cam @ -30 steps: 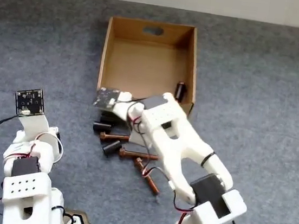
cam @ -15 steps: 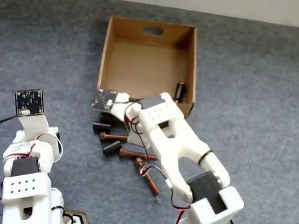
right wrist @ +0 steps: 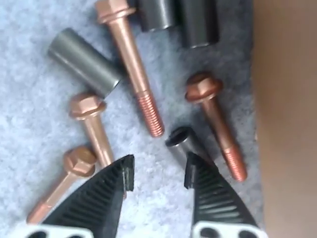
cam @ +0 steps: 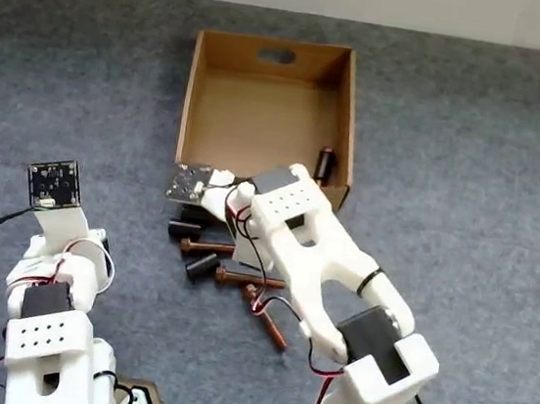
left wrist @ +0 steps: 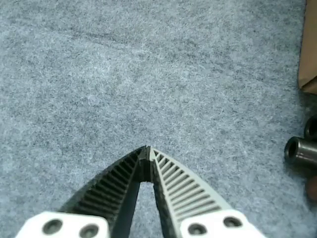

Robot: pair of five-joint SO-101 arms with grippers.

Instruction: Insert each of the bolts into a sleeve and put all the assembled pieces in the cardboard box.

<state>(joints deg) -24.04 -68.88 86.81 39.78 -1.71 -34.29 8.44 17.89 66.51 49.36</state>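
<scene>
Several copper bolts (right wrist: 131, 64) and dark sleeves (right wrist: 86, 62) lie in a loose pile on the grey carpet, just in front of the cardboard box (cam: 191, 104). My right gripper (right wrist: 158, 171) hangs open over the pile. One sleeve (right wrist: 185, 144) lies by one of its fingertips, with a bolt (right wrist: 215, 124) just beyond. In the high view the right arm (cam: 295, 235) covers part of the pile; bolts (cam: 251, 279) and a sleeve (cam: 200, 266) show beside it. One assembled piece (cam: 325, 165) lies in the box. My left gripper (left wrist: 147, 151) is shut and empty over bare carpet.
The box wall (right wrist: 287, 99) stands close beside the pile in the right wrist view. In the left wrist view a sleeve (left wrist: 299, 150) and the box corner (left wrist: 309, 49) show at the edge. The left arm (cam: 55, 264) is at the near left, with open carpet around it.
The right arm has shifted slightly over the pile. The left arm has kept still.
</scene>
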